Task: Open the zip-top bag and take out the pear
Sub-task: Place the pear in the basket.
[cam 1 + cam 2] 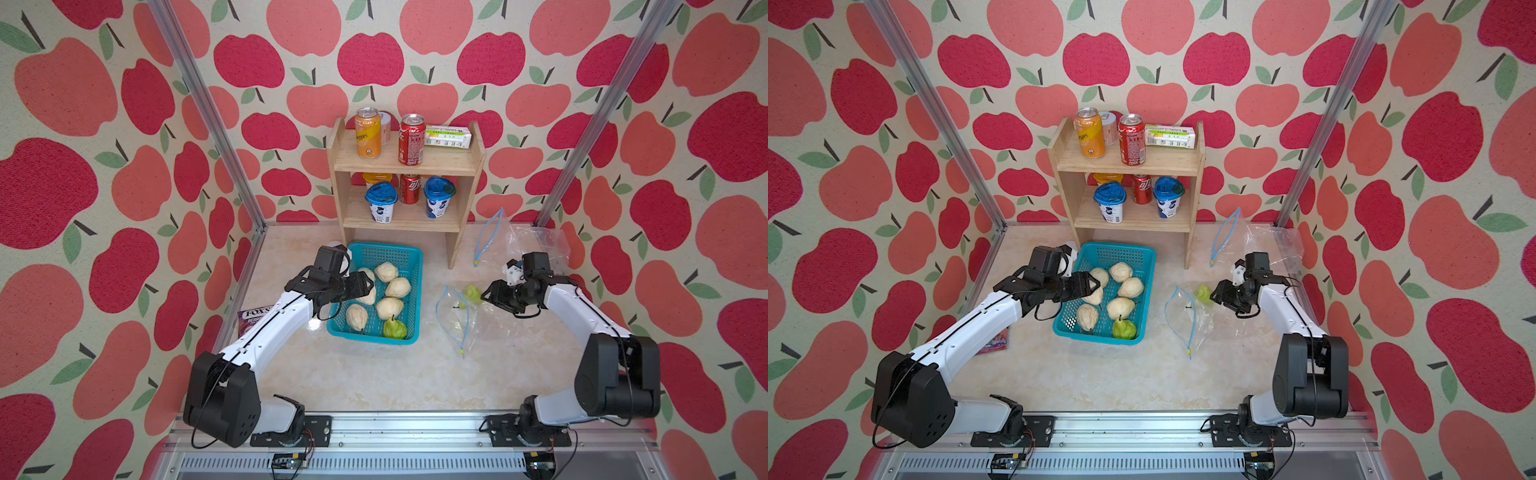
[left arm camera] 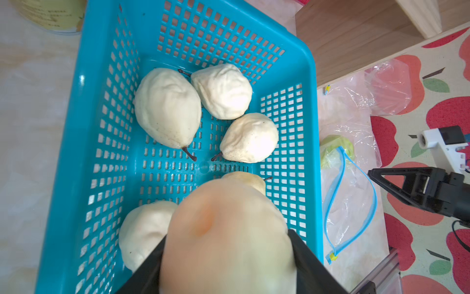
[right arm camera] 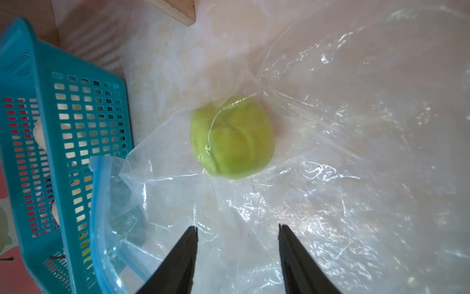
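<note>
Hovering my right tool (image 3: 237, 226), jaws apart, above the open zip-top bag (image 3: 330, 203) beside the basket (image 2: 84, 101); left tool (image 1: 368, 287) opens around a pale pear (image 2: 229, 241). Next: reaching in for the green pear (image 3: 232, 137).

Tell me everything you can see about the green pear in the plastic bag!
The green pear is rounded and yellow-green, with soft creases in its skin; no stem shows on it. It lies on the pale table inside the clear zip-top bag, whose shiny film drapes over it and touches it. The bag's blue zip edge gapes open nearby. The right tool hangs open just short of it, not touching. The blue basket stands apart from it.
</note>
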Controlling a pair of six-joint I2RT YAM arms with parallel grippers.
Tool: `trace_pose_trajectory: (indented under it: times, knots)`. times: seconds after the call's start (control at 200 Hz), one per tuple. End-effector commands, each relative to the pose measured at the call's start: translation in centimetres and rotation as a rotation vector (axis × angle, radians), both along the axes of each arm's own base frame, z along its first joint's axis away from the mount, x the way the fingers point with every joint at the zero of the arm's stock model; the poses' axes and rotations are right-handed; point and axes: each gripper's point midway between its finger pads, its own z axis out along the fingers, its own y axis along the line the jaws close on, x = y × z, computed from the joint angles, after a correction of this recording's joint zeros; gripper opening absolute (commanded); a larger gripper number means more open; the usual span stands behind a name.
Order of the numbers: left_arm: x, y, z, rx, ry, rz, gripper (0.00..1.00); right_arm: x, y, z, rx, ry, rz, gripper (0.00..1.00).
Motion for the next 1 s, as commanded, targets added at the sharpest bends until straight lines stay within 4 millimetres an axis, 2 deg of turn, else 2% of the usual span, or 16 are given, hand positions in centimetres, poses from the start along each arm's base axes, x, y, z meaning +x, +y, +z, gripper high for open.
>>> trace_pose_trajectory:
  times: [0.0,0.095,0.26,0.37,0.42,0.545,0.625,0.795,0.876,0.996]
  knots:
    - [-0.1,0.4,-1.9,0.010,0.059,-0.018,0.84,-1.6,1.2,2.1,0.015,0.002,0.076,0.61]
    - [0.0,-0.5,-1.1,-0.020,0.042,-0.045,0.92,-2.2,1.6,2.8,-0.016,-0.006,0.115,0.67]
    - [-0.6,-2.9,1.9,-0.018,-0.023,-0.111,0.96,-2.8,1.9,4.1,-0.031,-0.005,0.133,0.75]
    - [-1.6,-5.5,3.6,-0.036,-0.035,-0.161,0.96,-3.3,2.2,4.8,-0.099,-0.020,0.176,0.80]
    - [-2.2,-7.0,4.3,-0.045,-0.045,-0.193,0.96,-3.4,1.7,4.7,-0.137,-0.012,0.165,0.82]
    - [-3.5,-10.8,5.5,-0.081,-0.053,-0.265,0.92,-2.6,-0.6,4.1,-0.190,-0.002,0.078,0.85]
    - [-4.0,-13.0,5.7,-0.093,-0.051,-0.301,0.92,-1.5,-3.0,3.7,-0.189,0.007,-0.015,0.89]
    - [-4.3,-17.3,5.1,-0.121,-0.025,-0.366,0.98,2.3,-8.1,3.5,-0.205,0.012,-0.172,0.94]
    - [-4.2,-19.4,4.8,-0.147,-0.012,-0.383,0.99,4.2,-9.8,3.4,-0.223,0.012,-0.220,0.95]
    - [-4.0,-22.0,3.6,-0.185,0.036,-0.364,0.89,6.9,-11.5,2.3,-0.262,0.004,-0.239,0.93]
